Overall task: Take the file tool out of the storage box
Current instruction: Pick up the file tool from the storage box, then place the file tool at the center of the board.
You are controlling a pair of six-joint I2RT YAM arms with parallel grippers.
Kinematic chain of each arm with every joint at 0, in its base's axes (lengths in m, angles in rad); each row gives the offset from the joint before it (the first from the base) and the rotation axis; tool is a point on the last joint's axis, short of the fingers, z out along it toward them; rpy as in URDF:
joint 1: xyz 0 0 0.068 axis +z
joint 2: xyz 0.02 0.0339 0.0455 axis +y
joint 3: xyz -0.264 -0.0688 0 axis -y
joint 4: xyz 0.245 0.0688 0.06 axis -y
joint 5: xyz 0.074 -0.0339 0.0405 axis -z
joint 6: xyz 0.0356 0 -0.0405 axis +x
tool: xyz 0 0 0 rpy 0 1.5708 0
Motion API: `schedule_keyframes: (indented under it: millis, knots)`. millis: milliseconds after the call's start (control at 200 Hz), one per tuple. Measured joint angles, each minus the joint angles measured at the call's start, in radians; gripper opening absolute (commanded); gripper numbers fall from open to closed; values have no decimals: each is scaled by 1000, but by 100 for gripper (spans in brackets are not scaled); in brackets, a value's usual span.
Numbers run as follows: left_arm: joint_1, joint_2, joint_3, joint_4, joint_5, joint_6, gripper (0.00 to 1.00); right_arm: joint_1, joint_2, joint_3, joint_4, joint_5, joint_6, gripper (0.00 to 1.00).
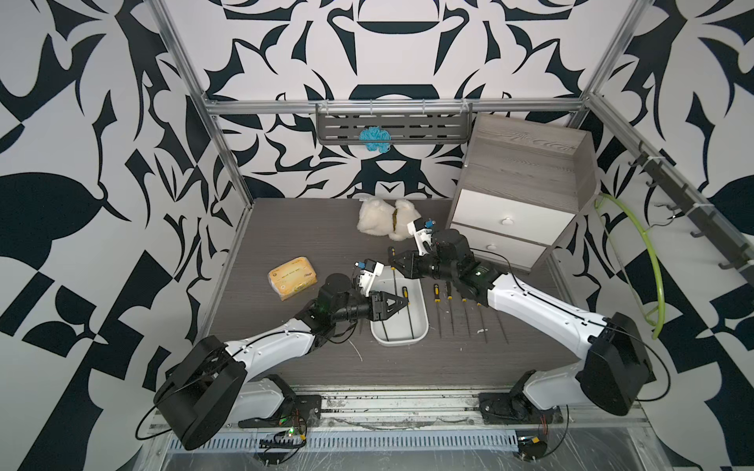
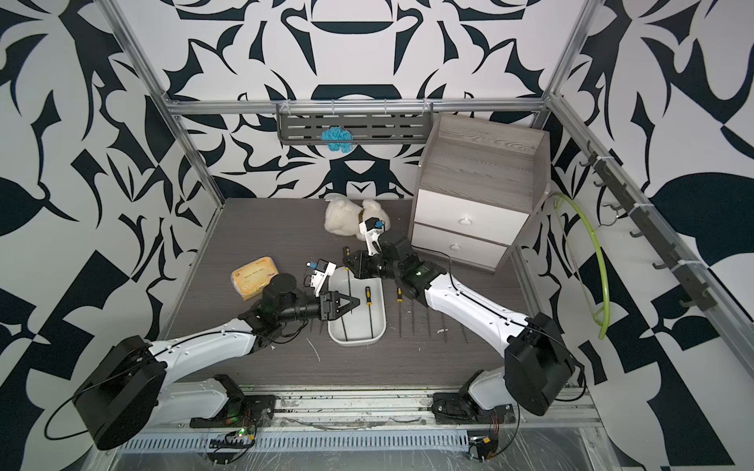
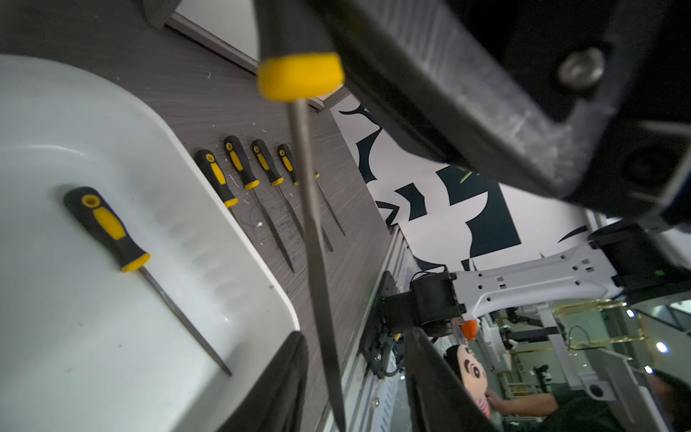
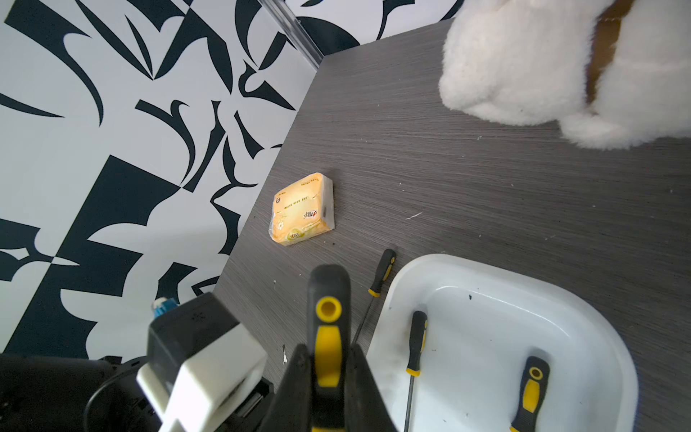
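- Right gripper (image 4: 329, 359) pinches the file tool (image 4: 328, 329) by its black-and-yellow handle, at the far end of the storage box (image 1: 425, 326).
- Left gripper (image 1: 406, 302) hovers over the box, fingers spread around that file's blade.
- Two other files lie inside the box; five more files (image 3: 239, 162) lie on the table (image 1: 285, 228) just right of it.
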Motion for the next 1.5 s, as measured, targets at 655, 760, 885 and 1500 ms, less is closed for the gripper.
schedule_keyframes:
  millis: [655,760,885,1500]
  knots:
    - [0,-14,26,-149,-40,37,0,0,-2,-24,32,-11,3,40]
    - [-3,-61,87,-352,-101,76,0,0,-9,-21,2,-24,-23,43]
    - [-4,-134,216,-673,-272,142,0,0,-21,9,-94,-20,-84,43]
    - [93,229,395,-1402,-649,250,0,0,29,55,-291,43,-216,43]
